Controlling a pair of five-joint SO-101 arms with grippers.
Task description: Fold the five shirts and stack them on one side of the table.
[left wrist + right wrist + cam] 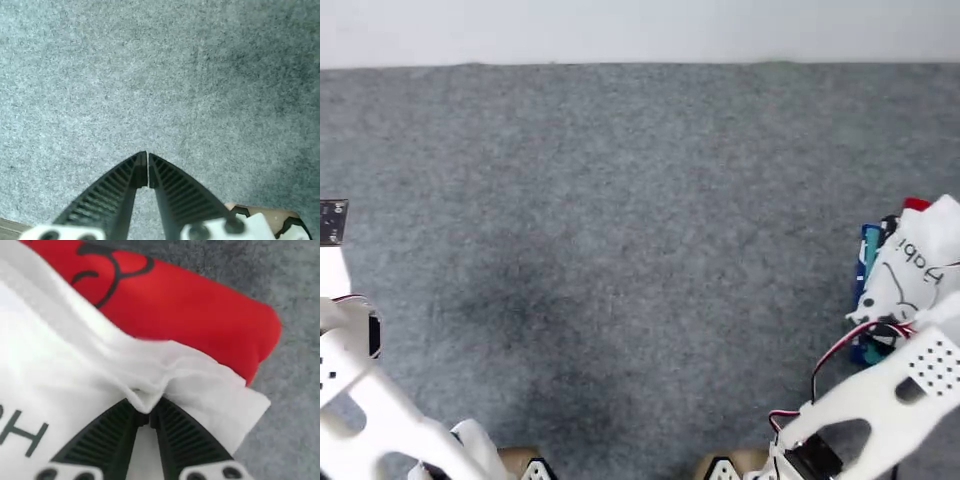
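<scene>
My left gripper (148, 167) has its fingers pressed together, tip to tip, with nothing between them. It hangs over the grey table (200, 75), well apart from any cloth. My right gripper (149, 415) is pinching a raised fold of the white shirt (65, 375), its 2 fingers closed on the cloth near that shirt's edge. The white shirt lies on top of a red shirt (200, 310), whose rounded folded edge juts out past the white one over the grey surface. From above, the pile sits at the table's right edge, partly cut off by the frame. White is on top, a sliver of red shows at the far side, and a blue shirt (868, 250) edge shows on the side toward the middle. My right arm (890, 390) comes up from the near edge to that pile, and my left arm (360, 400) sits at the near left corner. Between them the grey surface runs wide to the far edge.
</scene>
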